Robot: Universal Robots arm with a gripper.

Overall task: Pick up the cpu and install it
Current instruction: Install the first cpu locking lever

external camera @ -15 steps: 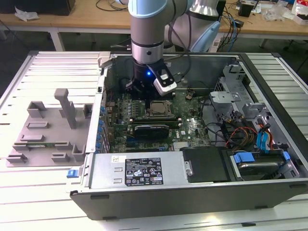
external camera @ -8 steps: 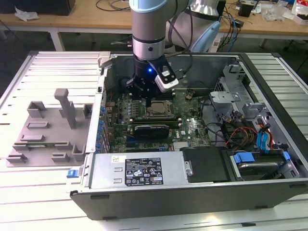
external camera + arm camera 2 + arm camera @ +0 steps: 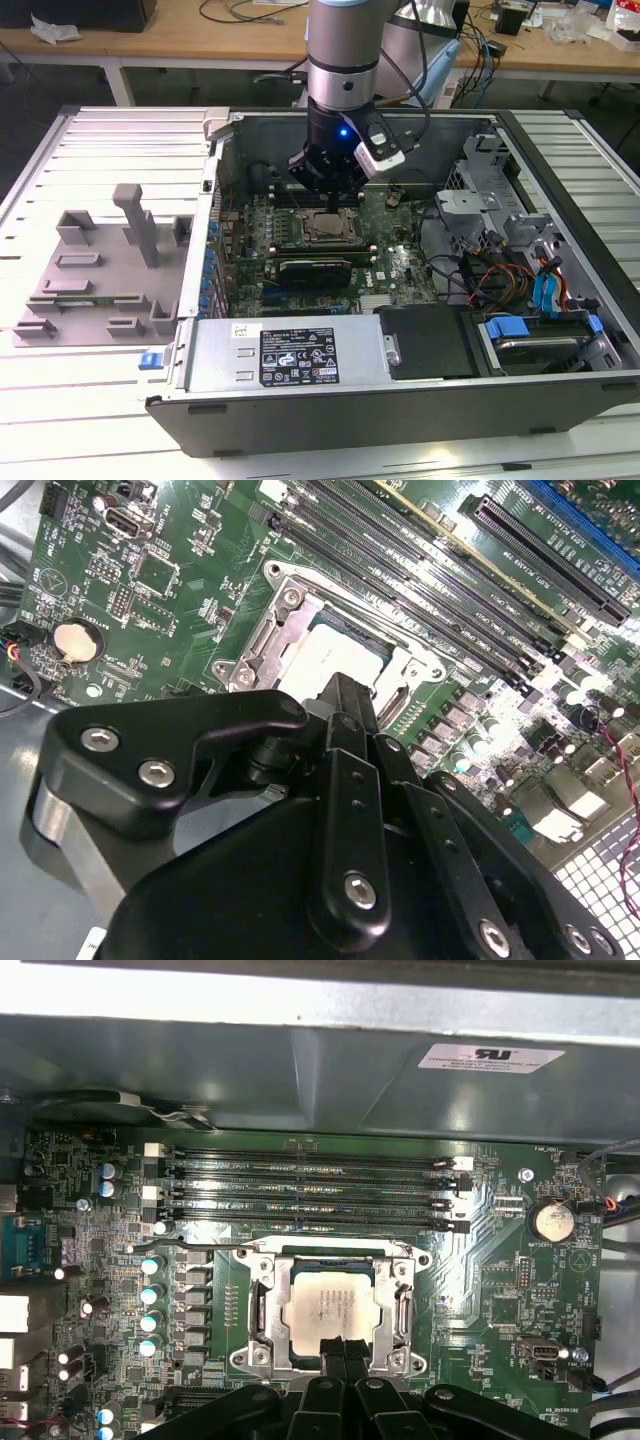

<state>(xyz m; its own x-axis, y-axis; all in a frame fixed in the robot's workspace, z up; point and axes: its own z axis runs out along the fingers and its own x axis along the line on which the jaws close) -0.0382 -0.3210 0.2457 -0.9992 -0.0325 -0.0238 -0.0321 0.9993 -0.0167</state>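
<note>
In the first wrist view, part of one edge of the cpu [image 3: 330, 1305] is being hidden by the pincer [image 3: 340, 1346], whose fingertips are being pressed together, empty, just above it. The cpu is being seated flat, metal top upward, in the socket frame [image 3: 262, 1305], its square sides parallel to the memory slots [image 3: 300, 1185]. It is being hemmed closely by that frame.

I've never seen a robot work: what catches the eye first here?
The black gripper hangs inside an open computer case, mid-picture in the exterior view. Beneath its tips, the silver cpu sits in its metal socket frame; a grey plastic fixture lies on the exterior view's left.
</note>
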